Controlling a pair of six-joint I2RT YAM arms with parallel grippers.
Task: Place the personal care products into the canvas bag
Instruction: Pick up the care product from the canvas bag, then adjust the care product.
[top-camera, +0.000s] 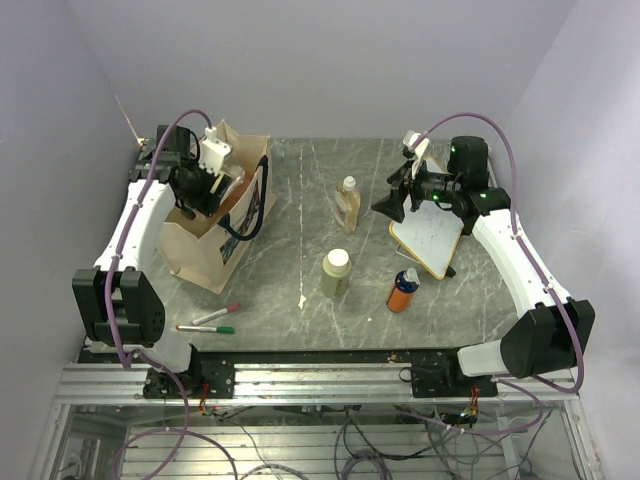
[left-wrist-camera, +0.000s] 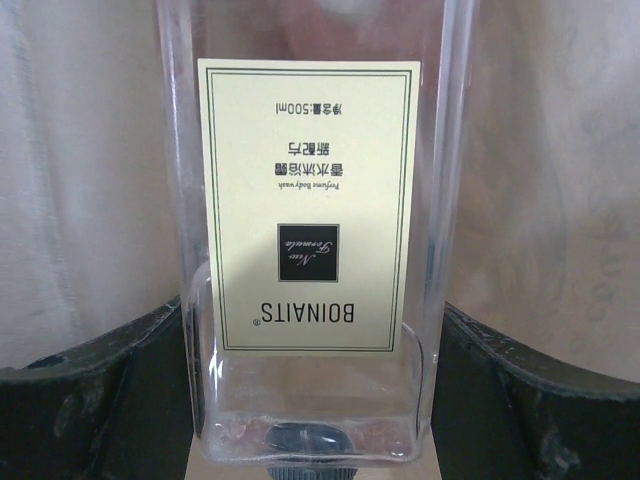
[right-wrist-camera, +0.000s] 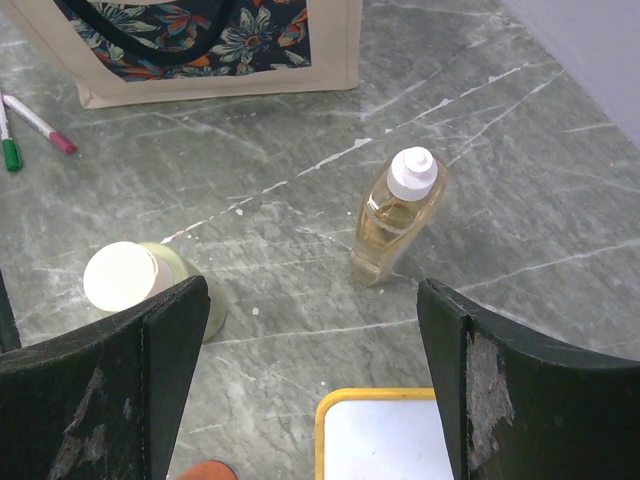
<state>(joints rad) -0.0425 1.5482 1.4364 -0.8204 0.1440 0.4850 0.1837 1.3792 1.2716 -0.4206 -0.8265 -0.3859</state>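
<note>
Top: canvas bag (top-camera: 205, 250) upright at desk (top-camera: 300, 180) left; left arm (top-camera: 140, 215) dips into its mouth. Amber bottle (top-camera: 347, 203), green bottle (top-camera: 336, 272) and orange bottle (top-camera: 403, 291) stand mid-desk.
Left wrist: left fingers (left-wrist-camera: 90, 410) clamped on clear bottle (left-wrist-camera: 310, 200), fabric around.
Right wrist: right fingers (right-wrist-camera: 110, 390) apart, empty, above desk.

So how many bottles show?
4: amber bottle, pale green bottle, orange bottle on the table; clear bottle in left gripper at canvas bag. More may hide inside.

Bare tabletop (top-camera: 300, 170) around amber bottle (top-camera: 347, 203), whiteboard (top-camera: 430, 240) below right gripper (top-camera: 388, 207), clear bottle (left-wrist-camera: 310, 250) filling left gripper (top-camera: 205, 190) gap
</note>
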